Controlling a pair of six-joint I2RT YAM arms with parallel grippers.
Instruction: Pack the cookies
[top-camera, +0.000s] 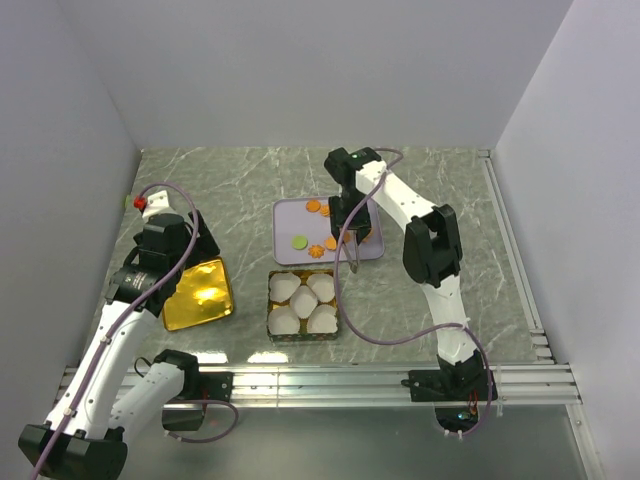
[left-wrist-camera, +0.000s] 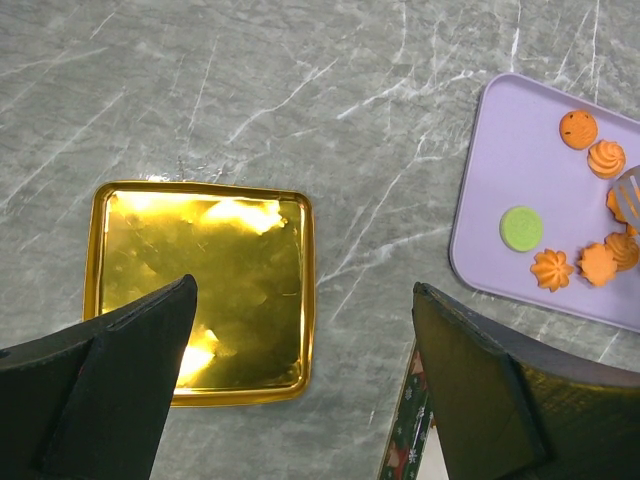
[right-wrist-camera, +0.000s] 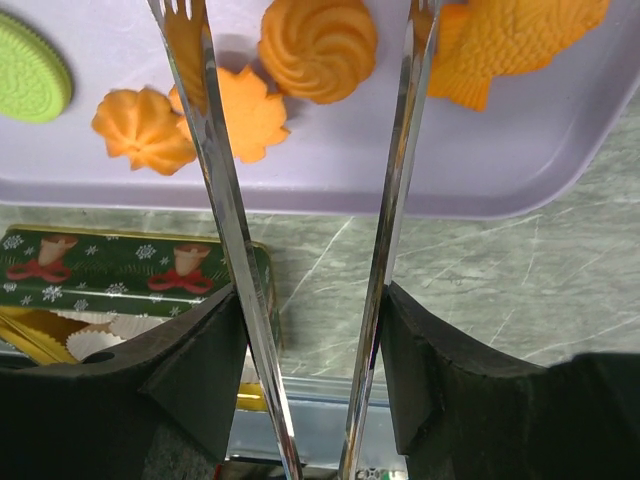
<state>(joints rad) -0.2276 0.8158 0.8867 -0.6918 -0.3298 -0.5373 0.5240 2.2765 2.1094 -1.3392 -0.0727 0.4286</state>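
Several small orange cookies (top-camera: 313, 207) and one green cookie (top-camera: 299, 241) lie on a lavender tray (top-camera: 287, 215). My right gripper (top-camera: 350, 222) is part open, holding metal tongs (right-wrist-camera: 215, 180) and hangs over the tray's right part. In the right wrist view my right gripper (right-wrist-camera: 310, 300) holds the tong blades apart and empty, either side of a swirl cookie (right-wrist-camera: 318, 48). A leaf cookie (right-wrist-camera: 250, 115), a fish cookie (right-wrist-camera: 520, 40) and the green cookie (right-wrist-camera: 30, 80) lie nearby. My left gripper (left-wrist-camera: 304, 290) is open and empty above the table beside a gold lid (left-wrist-camera: 200, 280).
A Christmas-patterned tin (top-camera: 270, 305) holding several white paper cups (top-camera: 303, 303) stands just in front of the tray. The gold lid (top-camera: 200, 295) lies to its left. The tray (left-wrist-camera: 500, 160) and the tin's edge (left-wrist-camera: 408, 440) show in the left wrist view. White walls enclose the table.
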